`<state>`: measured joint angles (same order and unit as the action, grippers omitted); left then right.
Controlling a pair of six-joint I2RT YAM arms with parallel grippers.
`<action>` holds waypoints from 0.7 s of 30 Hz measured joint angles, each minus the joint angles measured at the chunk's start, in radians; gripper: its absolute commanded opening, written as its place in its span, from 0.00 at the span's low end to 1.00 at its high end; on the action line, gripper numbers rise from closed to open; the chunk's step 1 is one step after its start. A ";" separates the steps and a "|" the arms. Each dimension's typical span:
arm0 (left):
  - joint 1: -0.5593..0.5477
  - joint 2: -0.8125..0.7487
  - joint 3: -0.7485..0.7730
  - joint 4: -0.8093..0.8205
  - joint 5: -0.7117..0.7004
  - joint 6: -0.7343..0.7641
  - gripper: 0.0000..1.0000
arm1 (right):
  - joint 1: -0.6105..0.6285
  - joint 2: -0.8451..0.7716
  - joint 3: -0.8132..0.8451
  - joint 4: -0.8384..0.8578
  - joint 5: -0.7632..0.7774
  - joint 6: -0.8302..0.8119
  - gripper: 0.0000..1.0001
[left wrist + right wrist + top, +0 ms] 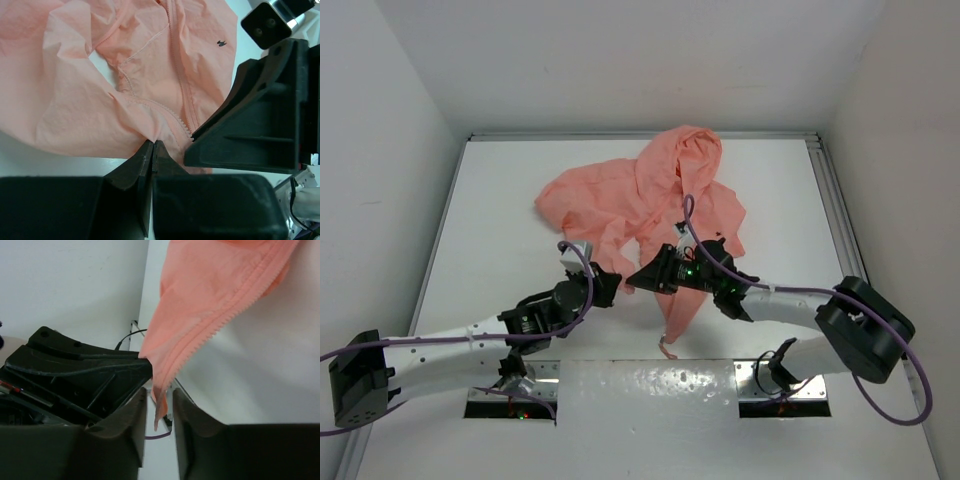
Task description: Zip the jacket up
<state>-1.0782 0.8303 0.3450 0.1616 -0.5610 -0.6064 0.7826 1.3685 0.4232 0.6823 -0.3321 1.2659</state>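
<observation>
Salmon-pink thin fabric hooded jacket [650, 195] lies crumpled mid-to-far on the white surface [490, 240], hood far, with its zipper line [177, 75] running far-to-near and ending right at both arms. Left gripper [152, 145] has its jaws closed, pinching the near hem just left of the zipper. Right gripper [159, 394] sits just beside it on the right, jaws apart around a dangling toothed edge strip, probably not clamped; no slider can be made out.
</observation>
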 measured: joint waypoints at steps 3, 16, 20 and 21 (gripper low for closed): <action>0.000 0.000 0.000 0.002 0.008 0.000 0.00 | 0.001 0.029 0.004 0.042 -0.011 0.016 0.16; 0.000 -0.070 -0.001 -0.068 0.019 -0.075 0.46 | 0.005 0.064 -0.040 0.290 0.014 -0.003 0.00; 0.000 -0.131 -0.002 -0.096 0.042 -0.158 0.48 | 0.005 0.105 -0.049 0.419 0.011 -0.018 0.00; 0.000 -0.146 -0.002 -0.098 0.050 -0.178 0.48 | 0.005 0.116 -0.051 0.450 0.008 -0.018 0.00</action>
<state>-1.0782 0.6842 0.3435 0.0639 -0.5110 -0.7845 0.7879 1.4849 0.3721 1.1320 -0.3237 1.2484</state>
